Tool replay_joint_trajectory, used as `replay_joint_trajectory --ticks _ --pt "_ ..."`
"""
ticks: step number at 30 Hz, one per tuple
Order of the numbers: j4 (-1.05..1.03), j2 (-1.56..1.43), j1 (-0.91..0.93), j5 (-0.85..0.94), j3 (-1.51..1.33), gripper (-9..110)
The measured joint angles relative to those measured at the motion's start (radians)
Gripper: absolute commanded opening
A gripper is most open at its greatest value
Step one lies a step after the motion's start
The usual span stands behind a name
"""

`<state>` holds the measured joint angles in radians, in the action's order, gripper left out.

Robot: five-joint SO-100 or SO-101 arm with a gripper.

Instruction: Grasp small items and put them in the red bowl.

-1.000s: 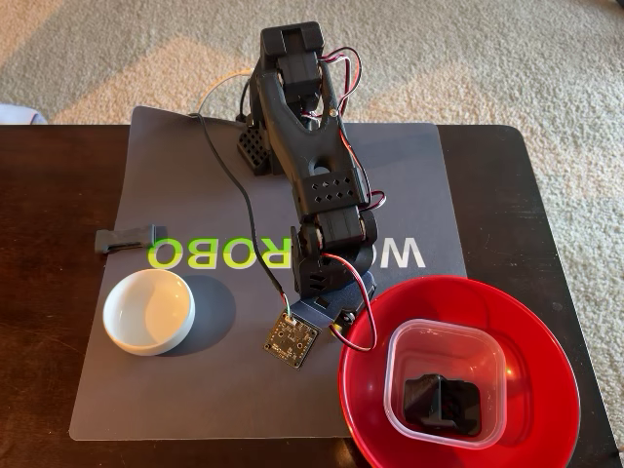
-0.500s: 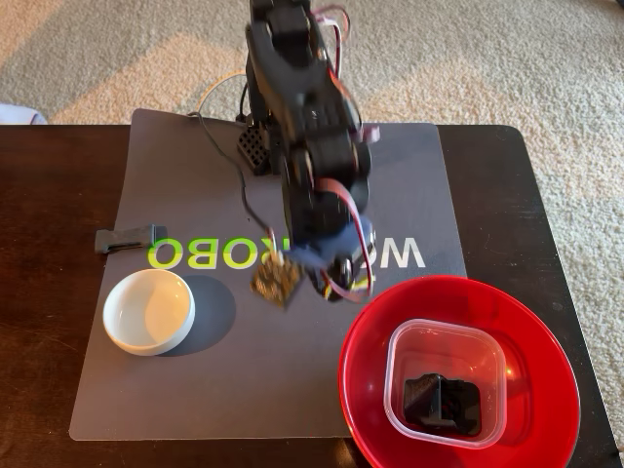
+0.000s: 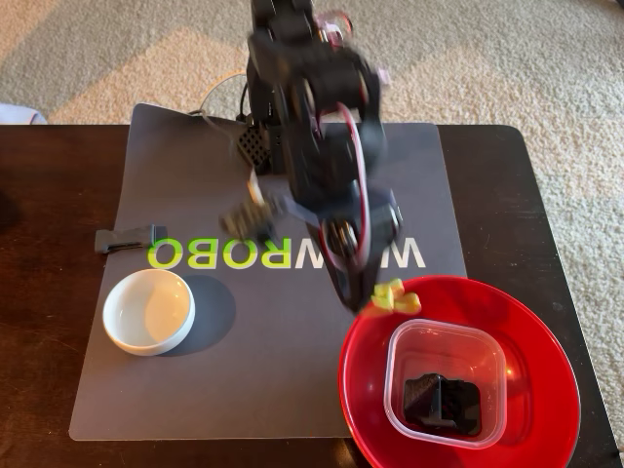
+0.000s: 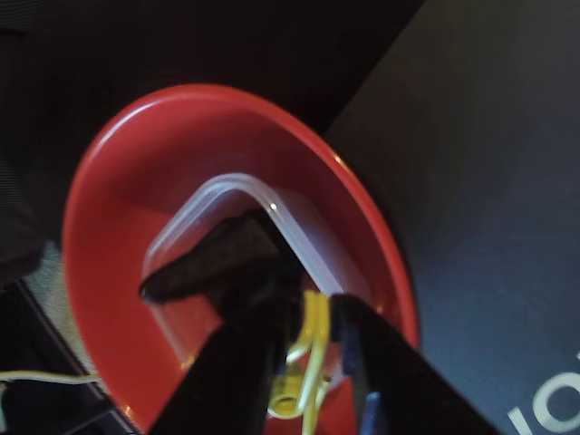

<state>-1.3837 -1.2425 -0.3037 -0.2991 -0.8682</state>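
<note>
The gripper pinches the yellow-green looped item in narrow jaws (black fingers either side) over the red bowl.

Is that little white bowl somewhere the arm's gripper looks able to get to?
Probably yes: the white bowl sits alone on the mat, nothing covering it. But the gripper holds a looped item now.
</note>
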Motion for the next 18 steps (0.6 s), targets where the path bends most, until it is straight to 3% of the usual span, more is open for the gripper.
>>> replay_joint_trajectory --ticks 5,14,18 --pt "-0.031 0.192 -0.103 -0.041 0.123 25" --pt "-0.146 0.146 -0.118 -0.032 0.143 30" --pt "-0.255 -0.04 0.009 0.006 0.143 30"
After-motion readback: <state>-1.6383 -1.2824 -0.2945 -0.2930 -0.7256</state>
